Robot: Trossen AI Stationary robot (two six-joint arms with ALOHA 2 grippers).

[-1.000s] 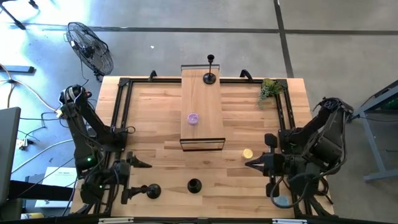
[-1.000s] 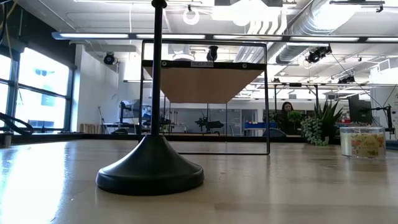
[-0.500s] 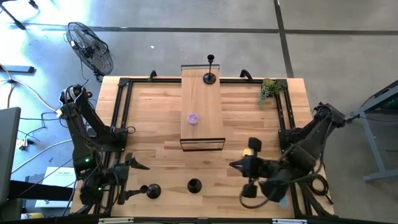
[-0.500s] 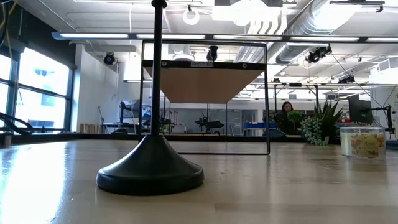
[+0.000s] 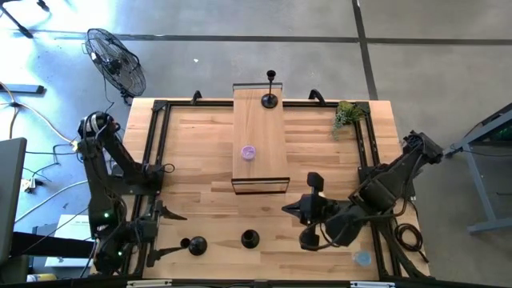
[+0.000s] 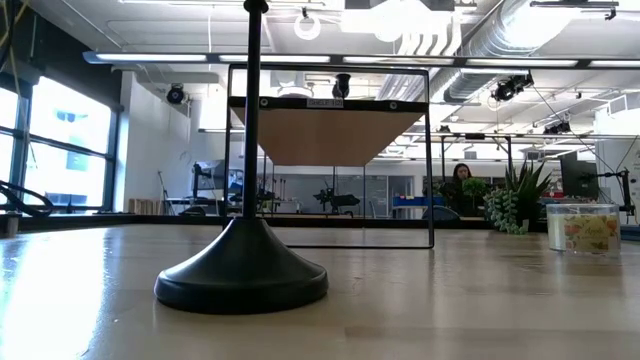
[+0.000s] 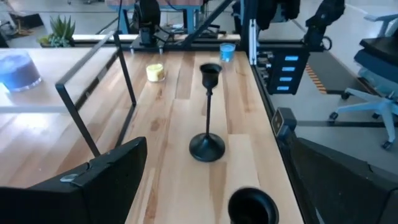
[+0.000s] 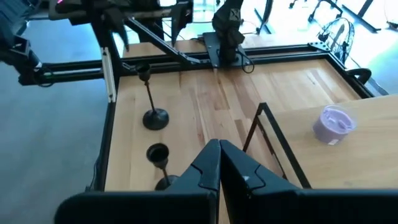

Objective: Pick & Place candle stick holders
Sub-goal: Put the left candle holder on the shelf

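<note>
Three holders total: one already sits at the far end of the raised wooden shelf (image 5: 260, 136), two are down on the table (image 5: 200, 152) along the near edge.

Shelf holder: candle holder on the shelf (image 5: 270, 98), upright, at the far end, well away from both arms.

Left-hand one: left candle holder (image 5: 194, 246), standing upright, stem vertical, so the long axis points straight up at the overhead camera.

Middle one: middle candle holder (image 5: 250, 238), also upright, roughly in line with the shelf's near end.

Left gripper: left gripper (image 5: 166, 234), fingers spread wide, nothing in them. It sits just beside the left holder, on that holder's outer side. The wrist camera looks along the row, with a cup top right at the fingers and the next holder (image 7: 208, 118) standing beyond it.

Right gripper: right gripper (image 5: 290, 210), fingers pinched shut, holding nothing. It points toward the middle holder, which lies near it, toward the table's front edge and the left arm's side.

Who's nearer: my read is the left arm owns the left holder and the right arm is closer to the middle one, but it'd have to open up first.

Other stuff: purple candle (image 5: 249, 152) on the shelf, yellow candle (image 7: 155, 72) and blue cup (image 7: 227, 52) farther off, plant (image 5: 347, 116) in the far right corner.
</note>
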